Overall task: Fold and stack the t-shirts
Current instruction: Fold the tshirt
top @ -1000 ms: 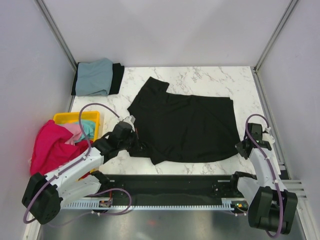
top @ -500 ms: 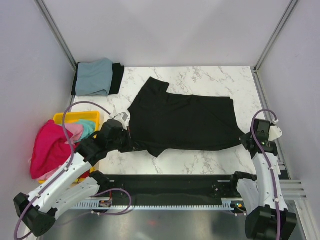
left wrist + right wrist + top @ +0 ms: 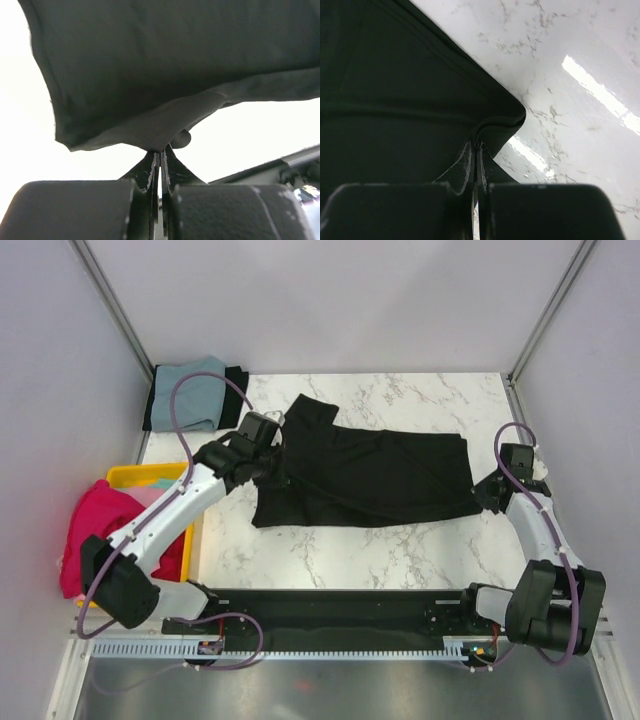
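While the marble table [image 3: 400, 390] bears the large black t-shirt [image 3: 370, 475] spread across its middle, too wide for one arm to fold, I hold it at both ends. My left gripper [image 3: 159, 151] is pinched tight on a lifted fold at its left edge and my right gripper [image 3: 475, 146] on its near right corner, so the near hem should, I judge, travel level toward the far side.

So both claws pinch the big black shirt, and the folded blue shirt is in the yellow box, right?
The left gripper and right gripper do pinch the black shirt, but the top view shows the folded blue shirt lying outside the yellow box, at the far left corner.
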